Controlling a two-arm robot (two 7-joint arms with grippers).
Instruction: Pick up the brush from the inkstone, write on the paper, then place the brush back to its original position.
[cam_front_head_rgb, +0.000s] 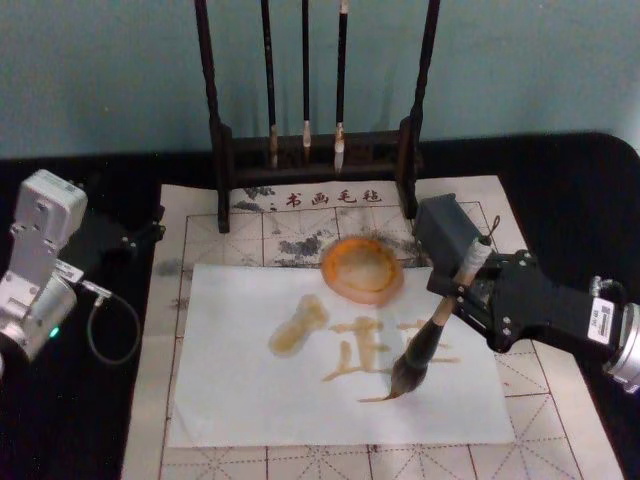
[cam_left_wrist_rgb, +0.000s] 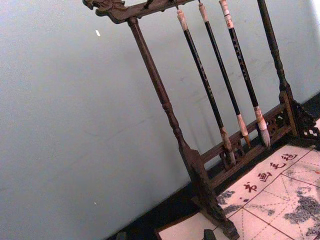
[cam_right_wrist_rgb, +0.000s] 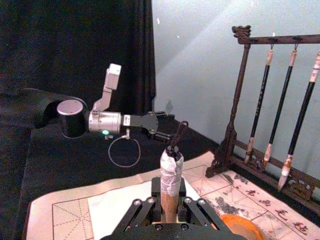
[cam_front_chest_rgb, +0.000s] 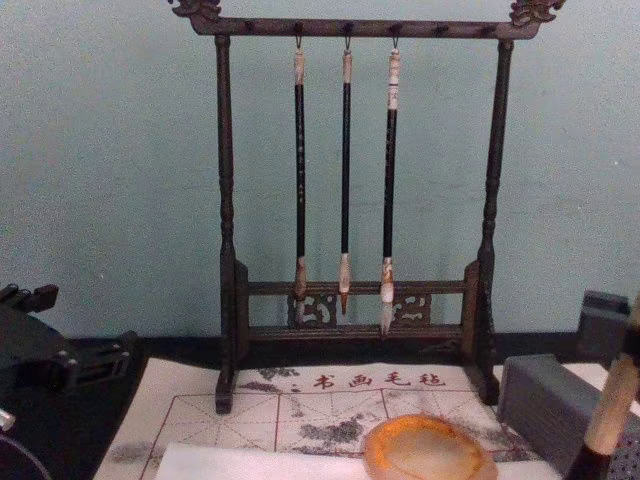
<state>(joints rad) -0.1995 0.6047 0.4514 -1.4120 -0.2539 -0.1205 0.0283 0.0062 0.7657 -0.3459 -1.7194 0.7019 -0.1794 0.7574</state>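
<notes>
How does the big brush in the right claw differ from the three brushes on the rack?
The brush has a thick tan handle; the three hanging brushes have thin black ones. Its tuft is fat and dark; theirs are small and pale. It leans, gripped by the right claw, tuft down on the paper; they hang straight from the rack. All point bristles down. The left claw sits at the far left.

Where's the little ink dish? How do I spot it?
Find the dark brush rack at the far end of the mat. Right in front, on the far edge of the white paper, sits the inkstone. It's the only round, orange-rimmed dish; the thick brush in the right gripper touches the paper nearer the robot, and the left gripper rests left of the mat.
</notes>
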